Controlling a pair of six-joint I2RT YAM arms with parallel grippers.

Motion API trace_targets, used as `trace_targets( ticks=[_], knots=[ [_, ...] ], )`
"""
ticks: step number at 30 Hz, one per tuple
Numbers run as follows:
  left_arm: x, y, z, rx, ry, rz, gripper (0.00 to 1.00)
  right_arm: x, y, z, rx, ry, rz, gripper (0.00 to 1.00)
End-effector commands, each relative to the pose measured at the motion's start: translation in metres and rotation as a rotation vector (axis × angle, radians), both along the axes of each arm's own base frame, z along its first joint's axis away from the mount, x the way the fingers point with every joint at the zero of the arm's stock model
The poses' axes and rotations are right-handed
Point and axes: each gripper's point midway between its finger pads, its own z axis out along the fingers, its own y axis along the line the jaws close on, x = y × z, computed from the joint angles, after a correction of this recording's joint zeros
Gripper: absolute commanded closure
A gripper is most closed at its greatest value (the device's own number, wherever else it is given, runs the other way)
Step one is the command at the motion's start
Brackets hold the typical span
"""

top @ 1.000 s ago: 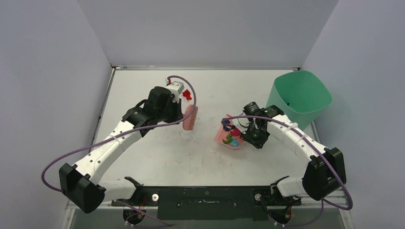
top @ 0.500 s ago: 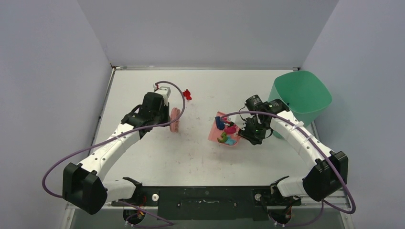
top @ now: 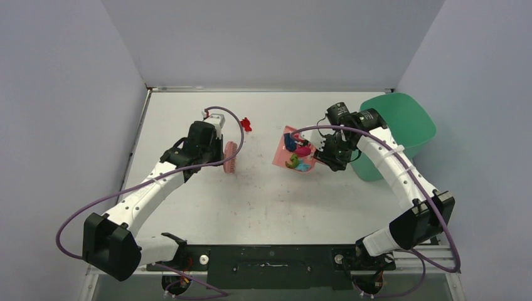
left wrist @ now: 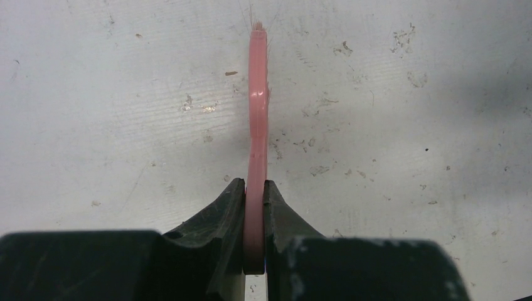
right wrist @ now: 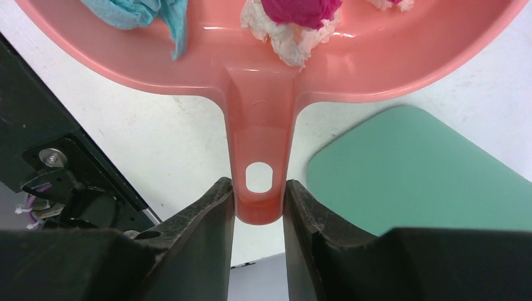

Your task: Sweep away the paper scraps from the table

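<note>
My right gripper (top: 329, 155) is shut on the handle of the pink dustpan (top: 290, 149) and holds it lifted, left of the green bin (top: 401, 125). Several paper scraps (top: 297, 155) in blue, magenta, green and cyan lie in the pan; cyan, white and magenta ones show in the right wrist view (right wrist: 295, 19). One red scrap (top: 246, 124) lies on the white table (top: 263, 207) at the back. My left gripper (top: 221, 152) is shut on the pink brush (top: 230, 157), seen edge-on in the left wrist view (left wrist: 256, 125), below and left of the red scrap.
The green bin stands at the table's right back corner, partly behind my right arm; its wall shows in the right wrist view (right wrist: 414, 169). Grey-lilac walls close in the table on three sides. The metal frame (top: 270, 257) runs along the near edge.
My right gripper has lifted the dustpan with its scraps and carried it back toward the bin. My left gripper moved the brush left, away from the red scrap, then held still.
</note>
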Motion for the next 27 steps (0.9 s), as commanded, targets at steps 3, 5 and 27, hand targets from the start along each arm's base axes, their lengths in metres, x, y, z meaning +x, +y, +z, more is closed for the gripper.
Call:
trace_targets(
  ticks=[3, 5, 27],
  knots=[
    [0.015, -0.008, 0.02, -0.034, -0.072, -0.01, 1.0, 0.011, -0.02, 0.047, -0.005, -0.162, -0.136, 0.95],
    [0.015, -0.009, 0.02, -0.037, -0.067, -0.015, 1.0, 0.016, -0.028, 0.064, 0.002, -0.217, -0.204, 0.95],
    [0.011, -0.015, 0.016, -0.042, -0.037, -0.05, 1.0, 0.03, -0.154, 0.144, -0.1, -0.499, -0.77, 0.95]
  ],
)
